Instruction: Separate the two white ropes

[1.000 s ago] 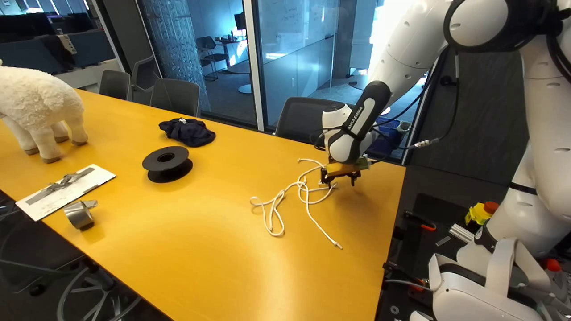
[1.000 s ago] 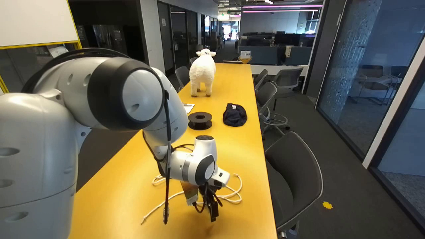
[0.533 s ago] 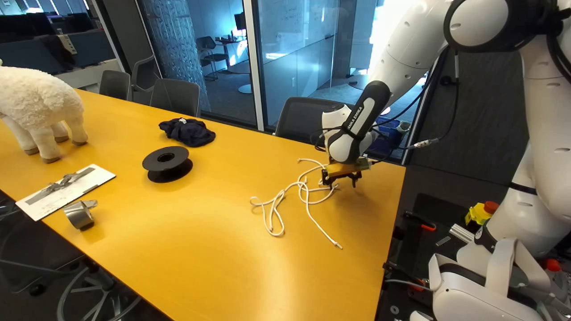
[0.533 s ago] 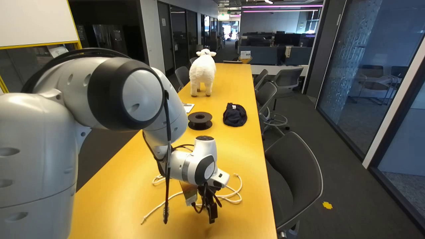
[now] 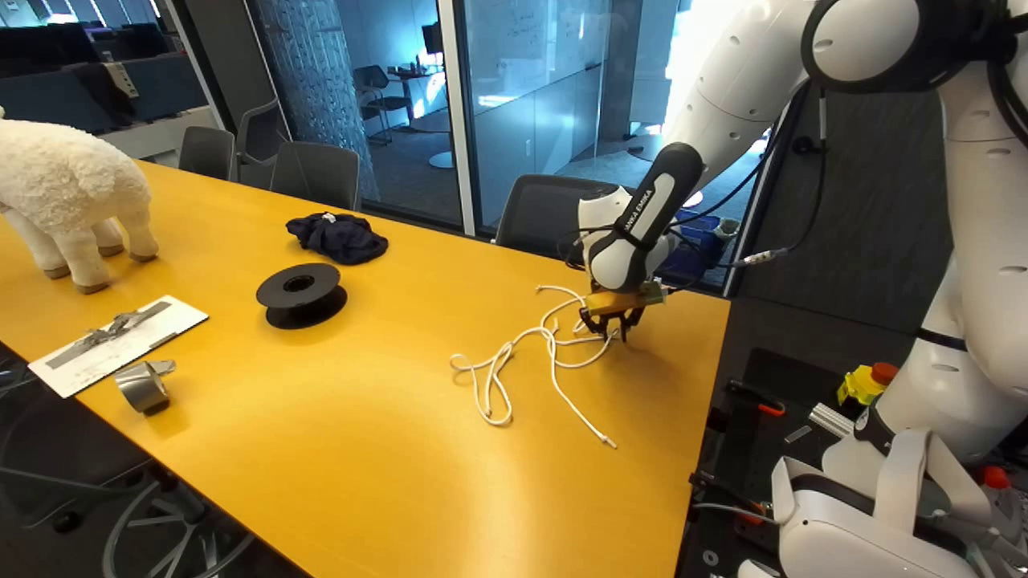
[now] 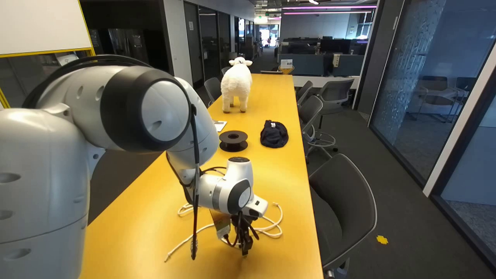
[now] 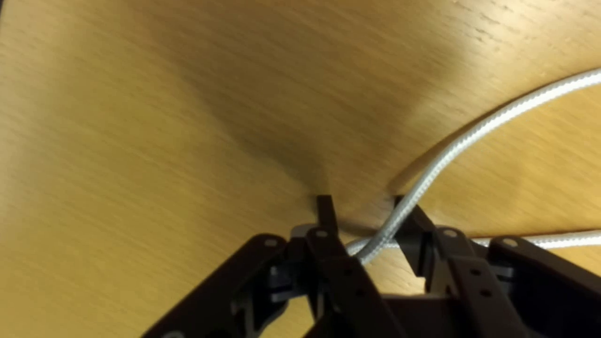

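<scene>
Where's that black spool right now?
In an exterior view, the black spool sits on the table, left of the white ropes, near the dark cloth.

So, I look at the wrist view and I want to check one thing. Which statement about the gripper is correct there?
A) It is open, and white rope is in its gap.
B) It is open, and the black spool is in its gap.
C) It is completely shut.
A: in the wrist view the two sides of the gripper stand apart, and white rope bends across the gap.
</scene>
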Robot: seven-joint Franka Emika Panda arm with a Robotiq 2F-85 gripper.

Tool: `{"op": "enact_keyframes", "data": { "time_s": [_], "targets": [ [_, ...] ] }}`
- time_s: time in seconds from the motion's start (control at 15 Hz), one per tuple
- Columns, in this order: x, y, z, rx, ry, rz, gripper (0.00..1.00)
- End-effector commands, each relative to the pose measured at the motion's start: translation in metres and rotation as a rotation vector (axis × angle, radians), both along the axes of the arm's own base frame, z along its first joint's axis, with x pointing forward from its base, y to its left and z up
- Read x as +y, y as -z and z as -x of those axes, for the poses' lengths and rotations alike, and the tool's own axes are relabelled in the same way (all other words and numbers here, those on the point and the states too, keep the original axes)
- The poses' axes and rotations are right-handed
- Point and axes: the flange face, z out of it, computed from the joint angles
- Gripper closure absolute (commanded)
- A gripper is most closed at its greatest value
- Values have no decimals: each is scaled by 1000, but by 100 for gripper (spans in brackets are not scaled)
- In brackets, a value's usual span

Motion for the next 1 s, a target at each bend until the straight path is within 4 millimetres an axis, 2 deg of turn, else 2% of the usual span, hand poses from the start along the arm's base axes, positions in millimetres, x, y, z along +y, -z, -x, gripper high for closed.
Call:
{"op": "enact_keyframes", "data": {
  "time_s": [0.0, 0.13, 0.33, 0.53, 0.73, 0.93],
  "targets": [
    [-2, -8, 0, -4, 25, -3, 85],
    [-6, -10, 2, -7, 30, 0, 88],
    [-16, -20, 9, -10, 32, 12, 86],
    [-37, -35, 30, -3, 15, 12, 85],
    [-58, -51, 55, 1, -95, -22, 86],
    [-78, -57, 72, 6, -241, -72, 86]
  ]
}}
